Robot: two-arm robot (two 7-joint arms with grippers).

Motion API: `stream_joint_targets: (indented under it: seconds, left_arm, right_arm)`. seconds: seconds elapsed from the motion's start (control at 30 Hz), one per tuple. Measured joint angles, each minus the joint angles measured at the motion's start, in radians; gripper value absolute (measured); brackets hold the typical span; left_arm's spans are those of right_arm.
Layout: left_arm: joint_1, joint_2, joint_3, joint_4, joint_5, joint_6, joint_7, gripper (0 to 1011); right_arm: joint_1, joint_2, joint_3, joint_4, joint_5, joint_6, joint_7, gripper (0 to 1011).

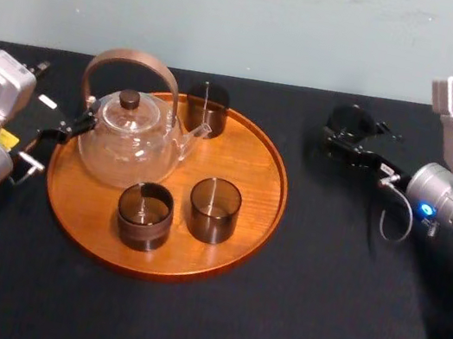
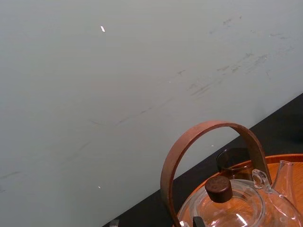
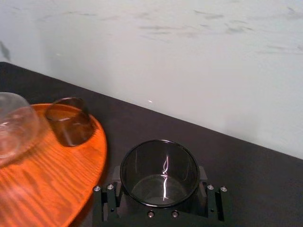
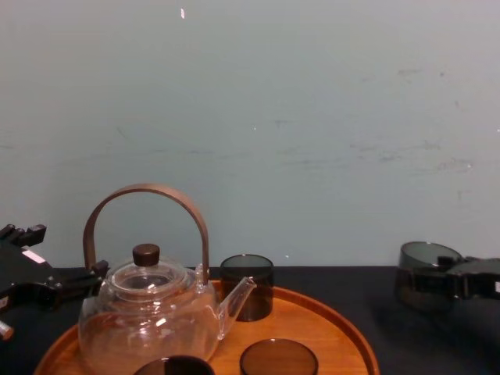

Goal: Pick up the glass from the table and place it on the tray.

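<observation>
Open counter (image 1: 311,237) runs from my right hand (image 1: 343,137), gripping the glass (image 1: 351,121), to the tray (image 1: 263,169) — its right side bare; teapot (image 1: 130,142) and three cups (image 1: 213,209) crowd the rest.

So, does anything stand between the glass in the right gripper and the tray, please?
Nothing visible does: only bare table separates the smoked glass in the right gripper from the tray, whose right side is free. Left gripper sits by the teapot.

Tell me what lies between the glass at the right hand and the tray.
Head view: bare black table separates the glass, held by the right hand, from the tray.
</observation>
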Motion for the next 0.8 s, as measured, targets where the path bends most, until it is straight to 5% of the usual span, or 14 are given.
stream_joint_targets:
  seconds: [0.33,0.8]
  left_arm:
    - [0.000,0.000,0.000,0.000,0.000,0.000,0.000,1010]
    - [0.000,0.000,0.000,0.000,0.000,0.000,0.000,1009]
  right_arm:
    - [0.015,-0.010,-0.054,-0.031,0.009,0.012,0.026,905]
    - [0.098,-0.084,-0.135,0.087,0.012,-0.019,0.060,905]
